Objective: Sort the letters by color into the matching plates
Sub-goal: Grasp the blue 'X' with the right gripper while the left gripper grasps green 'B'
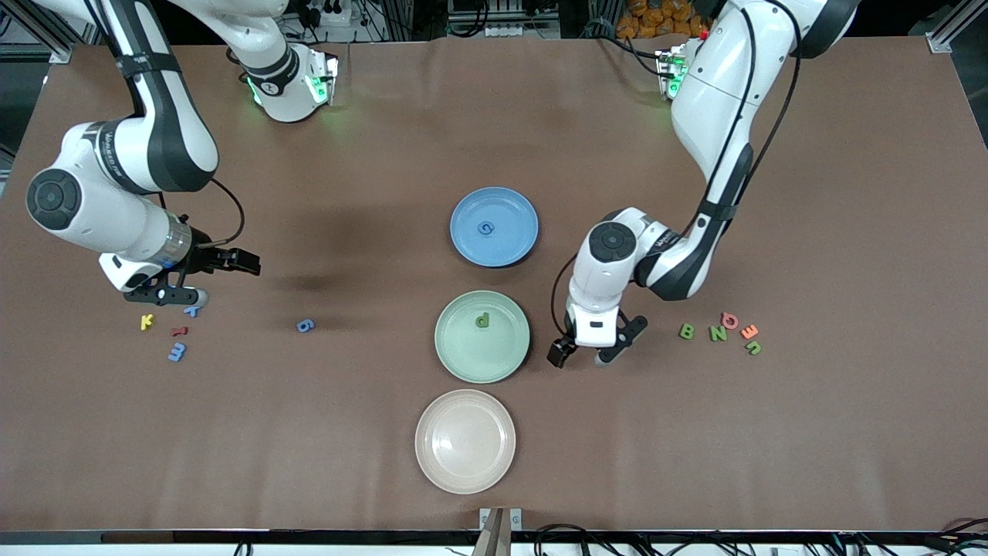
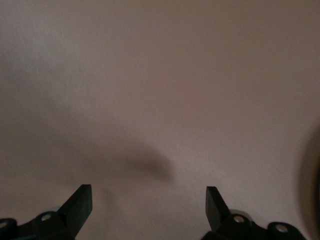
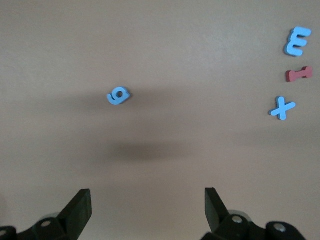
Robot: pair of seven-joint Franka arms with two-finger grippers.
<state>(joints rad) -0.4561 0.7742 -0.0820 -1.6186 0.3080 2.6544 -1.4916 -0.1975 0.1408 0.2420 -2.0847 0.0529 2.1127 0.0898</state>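
Front view: left gripper (image 1: 588,354) sits low over bare table just beside the pale mint green plate (image 1: 482,337), jaws wide, holding nothing; a green foam letter (image 1: 482,320) lies in that plate, so prob a drop just done. Blue round plate (image 1: 494,226), farther from cam, has a blue foam letter (image 1: 485,228) in it. Right gripper (image 1: 184,284) hangs over the letter cluster at the right arm's end, jaws wide, empty, w/ blue foam "9" (image 3: 118,95) nearby, likely next pick. Green/pink/orange letters (image 1: 719,332) wait at the left arm's end. Cream-beige plate (image 1: 465,441) unused.
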